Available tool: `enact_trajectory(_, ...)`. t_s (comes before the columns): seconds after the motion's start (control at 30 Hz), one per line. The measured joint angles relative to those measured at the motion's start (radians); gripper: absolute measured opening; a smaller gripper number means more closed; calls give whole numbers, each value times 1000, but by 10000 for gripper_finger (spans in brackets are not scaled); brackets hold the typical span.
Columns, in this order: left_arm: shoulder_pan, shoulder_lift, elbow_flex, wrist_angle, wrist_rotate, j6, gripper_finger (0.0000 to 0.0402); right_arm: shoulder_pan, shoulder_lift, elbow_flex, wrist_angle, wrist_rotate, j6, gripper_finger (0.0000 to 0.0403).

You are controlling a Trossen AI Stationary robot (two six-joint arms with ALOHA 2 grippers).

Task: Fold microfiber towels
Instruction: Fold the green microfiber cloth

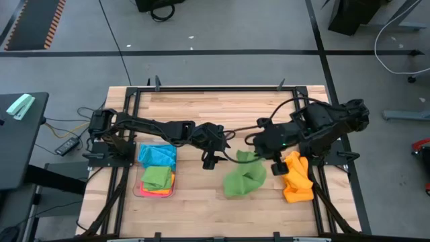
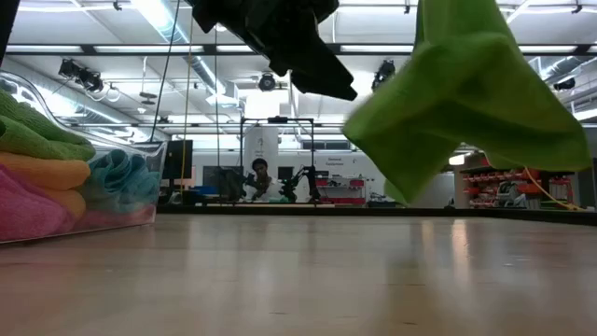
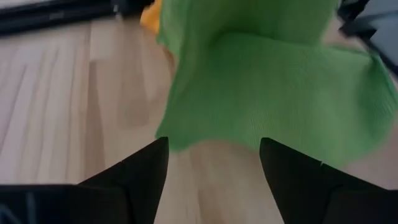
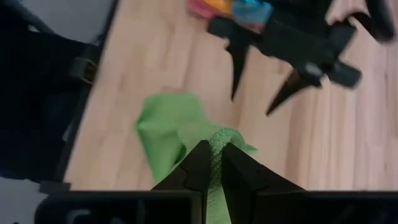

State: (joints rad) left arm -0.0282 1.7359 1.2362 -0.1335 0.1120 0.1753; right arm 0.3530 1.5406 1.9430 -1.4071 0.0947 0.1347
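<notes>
Right gripper (image 4: 212,163) jaws pinched shut on green towel (image 1: 244,176), dangling above the desk (image 1: 201,202). Left gripper (image 1: 209,160) just beside it, jaws spread wide, empty. Orange towel (image 1: 297,178) nearby; more towels in tray (image 1: 138,191).

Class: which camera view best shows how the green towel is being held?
The right wrist view: the right gripper pinches the green towel. High view shows it small; low and left wrist views show only hanging cloth.
</notes>
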Motion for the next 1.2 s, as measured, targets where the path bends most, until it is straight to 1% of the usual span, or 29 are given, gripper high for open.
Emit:
enact_trajectory(0.07, 4, 1, 0, 44, 24, 2, 259, 20, -1, 21, -4, -3, -7, 44)
enact_trajectory(0.13, 4, 1, 0, 90, 38, 17, 256, 36, -1, 28, -7, -3, -47, 44)
enact_trajectory(0.17, 4, 0, 0, 98, 39, 32, 255, 42, -1, 26, -13, 20, -56, 44)
enact_trajectory(0.2, 4, 0, 0, 98, 39, 47, 253, 45, 0, 24, -34, 45, -45, 44)
enact_trajectory(0.3, 5, -6, 0, 91, 39, 74, 249, 23, 27, 33, -186, 54, 20, 44)
enact_trajectory(0.37, 13, -9, 0, 112, 34, 91, 246, 7, 33, 28, -147, 64, 26, 44)
enact_trajectory(0.5, 39, -8, 0, 154, 22, 90, 240, 10, 39, 42, -163, 101, -23, 44)
enact_trajectory(0.67, 63, -9, 0, 190, 23, 72, 238, 2, 43, 40, -164, 108, -84, 44)
enact_trajectory(0.83, 78, -4, 1, 192, 24, 79, 237, -6, 42, 41, -163, 108, -129, 44)
enact_trajectory(1.07, 84, 32, 1, 214, 25, 99, 227, -3, 46, 29, -106, 108, -165, 44)
enact_trajectory(1.2, 80, 76, 2, 248, 72, 98, 228, -3, 55, 28, -93, 109, -166, 44)
